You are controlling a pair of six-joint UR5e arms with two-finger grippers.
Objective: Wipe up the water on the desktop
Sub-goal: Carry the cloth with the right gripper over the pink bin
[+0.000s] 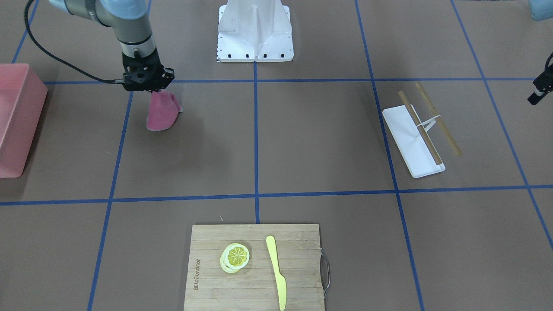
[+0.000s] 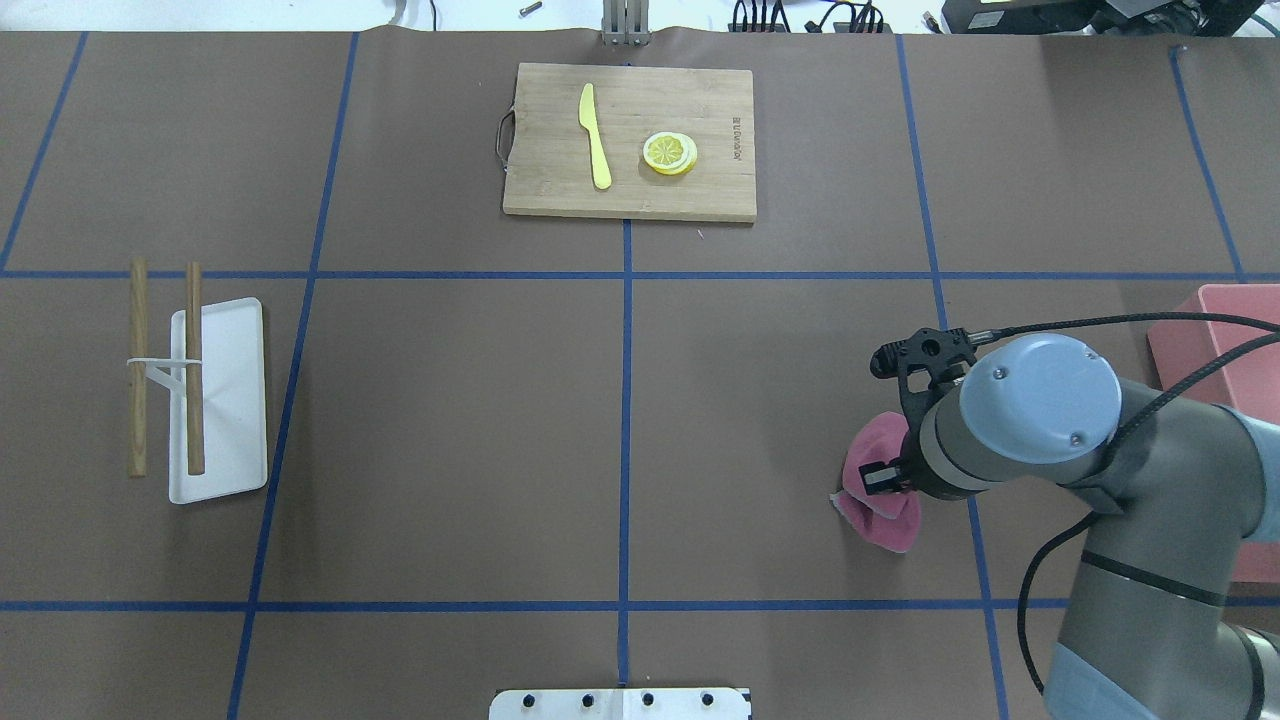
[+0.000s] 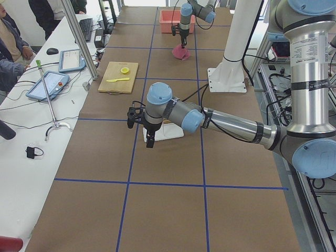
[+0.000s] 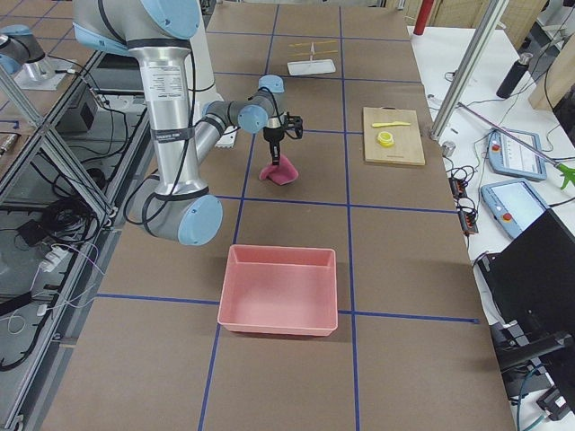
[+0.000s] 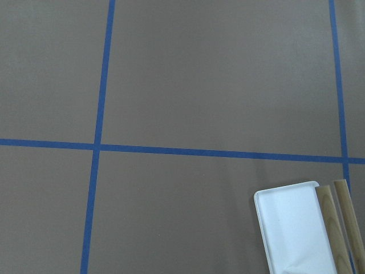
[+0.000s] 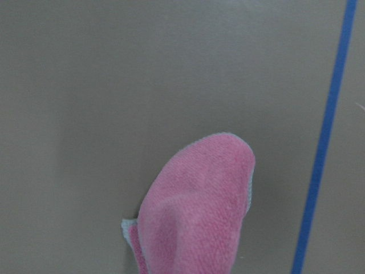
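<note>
The desktop point(image 1: 324, 138) is a matte brown surface crossed by blue tape lines; I can make out no water on it. My right gripper point(image 1: 152, 88) is shut on a pink cloth point(image 1: 162, 113), which hangs down with its lower end clear of the desktop. The cloth also shows in the overhead view point(image 2: 880, 505) and the right wrist view point(image 6: 199, 200). My left gripper point(image 3: 149, 140) hovers above the desktop near the white tray; only a part of it shows at the front view's right edge point(image 1: 540, 88), and it is open.
A pink bin point(image 1: 15, 116) stands at the table end beyond the cloth. A bamboo cutting board point(image 1: 255, 293) holds lemon slices point(image 1: 236, 257) and a yellow knife point(image 1: 276, 272). A white tray point(image 1: 410, 138) with two wooden sticks point(image 1: 421, 129) lies on my left side.
</note>
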